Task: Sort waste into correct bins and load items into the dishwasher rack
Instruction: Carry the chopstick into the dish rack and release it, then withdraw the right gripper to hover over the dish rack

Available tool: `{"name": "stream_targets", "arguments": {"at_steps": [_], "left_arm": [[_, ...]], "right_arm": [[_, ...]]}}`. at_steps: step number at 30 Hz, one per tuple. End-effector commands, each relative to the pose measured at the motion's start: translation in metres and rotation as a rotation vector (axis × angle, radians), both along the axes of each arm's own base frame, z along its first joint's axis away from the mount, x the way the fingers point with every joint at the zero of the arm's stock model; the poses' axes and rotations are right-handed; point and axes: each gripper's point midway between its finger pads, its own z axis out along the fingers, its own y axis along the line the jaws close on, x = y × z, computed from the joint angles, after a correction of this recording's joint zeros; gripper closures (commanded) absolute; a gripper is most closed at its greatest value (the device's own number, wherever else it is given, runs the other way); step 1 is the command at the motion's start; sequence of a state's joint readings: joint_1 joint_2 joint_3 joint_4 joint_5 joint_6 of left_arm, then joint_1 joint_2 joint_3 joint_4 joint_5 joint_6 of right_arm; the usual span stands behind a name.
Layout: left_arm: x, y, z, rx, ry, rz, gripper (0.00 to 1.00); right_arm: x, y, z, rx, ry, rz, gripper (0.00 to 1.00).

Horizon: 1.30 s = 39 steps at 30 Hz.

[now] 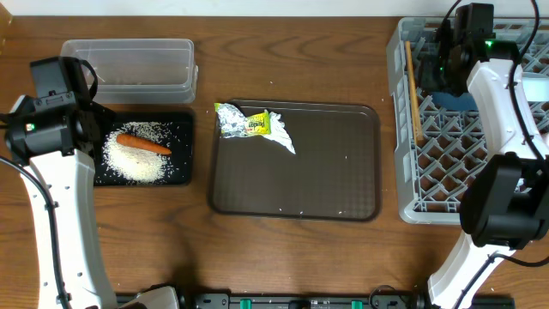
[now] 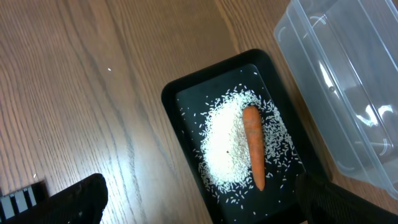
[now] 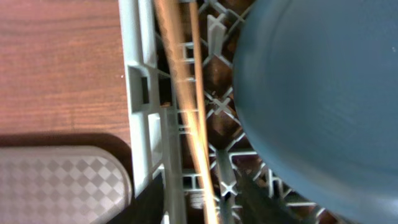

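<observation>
A pair of wooden chopsticks [image 3: 186, 93] lies along the left wall of the grey dishwasher rack [image 3: 140, 93], next to a dark blue dish [image 3: 323, 106] in the rack. My right gripper [image 3: 205, 208] hangs over them, open, one finger on each side of the chopsticks and apart from them. In the overhead view the chopsticks [image 1: 414, 94] and the dish [image 1: 456, 103] lie in the rack [image 1: 429, 163]. My left gripper [image 2: 205, 214] is open and empty above the black tray [image 2: 186, 99], which holds the rice [image 2: 227, 146] and the carrot [image 2: 254, 146].
The clear tub [image 1: 133, 64] stands behind the black tray [image 1: 182, 129]. The crumpled silver wrapper [image 1: 249, 123] lies at the far left of the dark brown serving tray [image 1: 334, 163], which sits close to the rack's left wall.
</observation>
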<state>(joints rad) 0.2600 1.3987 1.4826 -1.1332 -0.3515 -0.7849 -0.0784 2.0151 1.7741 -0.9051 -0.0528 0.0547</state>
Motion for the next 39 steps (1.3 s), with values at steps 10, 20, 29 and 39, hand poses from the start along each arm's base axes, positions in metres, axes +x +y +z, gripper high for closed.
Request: {"name": "stream_targets", "arguments": {"at_steps": [10,20,29,39], "left_arm": [[-0.002,0.004,0.004,0.024,0.005,0.009,0.01],[-0.002,0.004,0.004,0.024,0.005,0.009,0.01],[-0.002,0.004,0.004,0.024,0.005,0.009,0.01],[-0.002,0.004,0.004,0.024,0.005,0.009,0.01]], "right_arm": [[-0.037,0.036,0.062,0.145,-0.031,0.075,0.14],[-0.111,0.045,0.139,0.181,-0.074,0.054,0.01],[-0.118,-0.022,0.125,-0.011,-0.023,-0.266,0.01],[-0.134,-0.040,0.118,0.021,0.038,-0.339,0.01]]}}
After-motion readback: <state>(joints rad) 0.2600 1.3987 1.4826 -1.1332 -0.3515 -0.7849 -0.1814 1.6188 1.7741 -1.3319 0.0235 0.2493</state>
